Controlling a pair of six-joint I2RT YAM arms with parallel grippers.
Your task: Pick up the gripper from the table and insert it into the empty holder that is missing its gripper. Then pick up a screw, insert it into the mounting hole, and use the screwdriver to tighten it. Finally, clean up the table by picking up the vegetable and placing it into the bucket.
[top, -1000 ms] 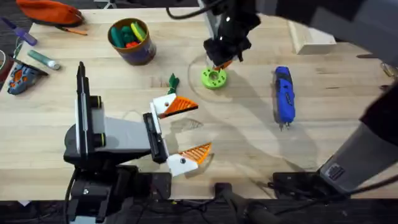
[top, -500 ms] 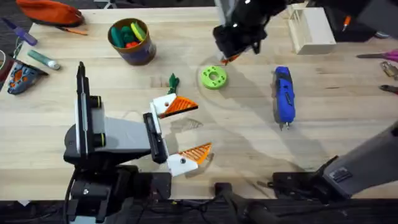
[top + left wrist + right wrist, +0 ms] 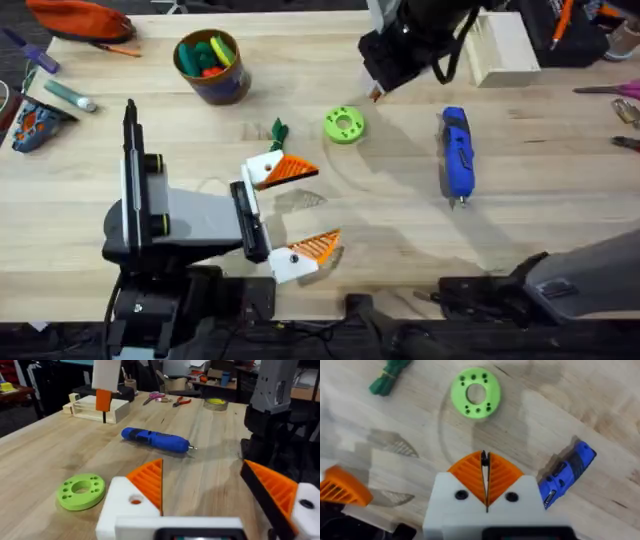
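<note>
My right gripper [image 3: 376, 93] hangs above the table [image 3: 400, 210], behind and to the right of a lime-green disc [image 3: 344, 125]. Its orange fingers [image 3: 500, 477] are shut on a thin dark screw [image 3: 484, 458], which pokes out below the tips [image 3: 104, 417]. My left gripper [image 3: 322, 205] rests open near the table's front, and both its white mounts carry orange fingers [image 3: 150, 482]. The loose gripper and an empty holder are out of view. The green vegetable [image 3: 277, 130] lies just beyond my left gripper. The blue screwdriver [image 3: 456, 152] lies at the right. The bucket [image 3: 210, 65] stands back left.
A pale wooden block [image 3: 500, 45] sits at the back right, close to the right arm. An orange pouch [image 3: 80, 18] and small tools [image 3: 60, 92] lie at the far left. Pliers and scissors [image 3: 625, 100] lie at the right edge.
My right gripper lifted off the green disc and moved back and to the right, its fingers staying shut. The left arm has not moved.
</note>
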